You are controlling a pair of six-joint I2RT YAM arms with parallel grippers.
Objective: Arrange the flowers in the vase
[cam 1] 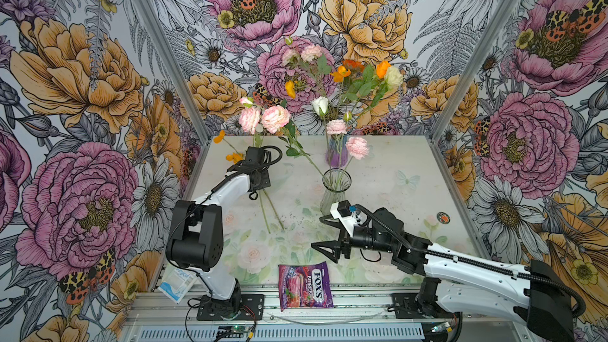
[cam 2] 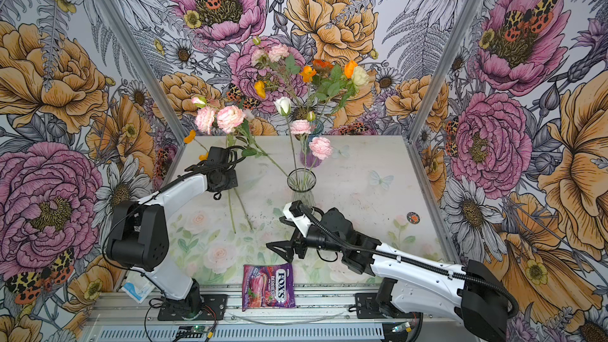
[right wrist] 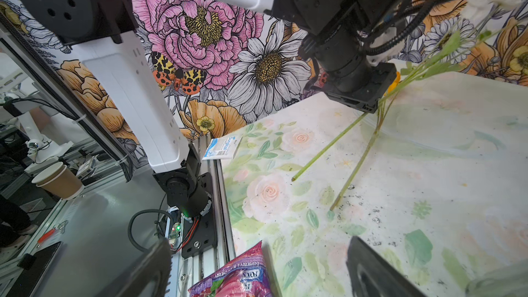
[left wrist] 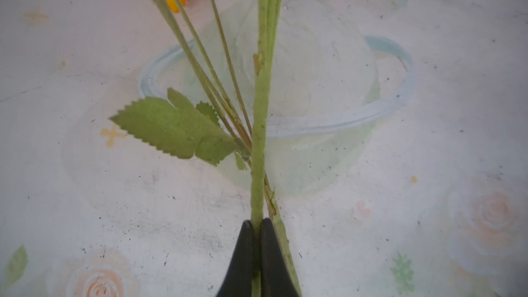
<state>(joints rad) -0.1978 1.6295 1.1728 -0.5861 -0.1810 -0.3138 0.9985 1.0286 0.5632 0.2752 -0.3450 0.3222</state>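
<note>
Robot lab test cell, not a home. I sit in a booth with flower-print wall panels [cam 1: 82, 93] on three sides, held by aluminium posts [cam 1: 156, 36], and a printed tabletop [cam 1: 394, 199]. My arm bases [cam 1: 227, 304] are bolted to an extrusion rail [cam 1: 362, 301] along the tabletop's front edge, with a bare circuit board [cam 1: 234, 328] and loose wires. Outside the frame are a paper cup [right wrist: 58, 180] and white equipment with cables [right wrist: 28, 124].

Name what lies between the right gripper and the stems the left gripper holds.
Only bare, speckled tabletop separates right gripper from stems, shown in the right wrist view.
</note>
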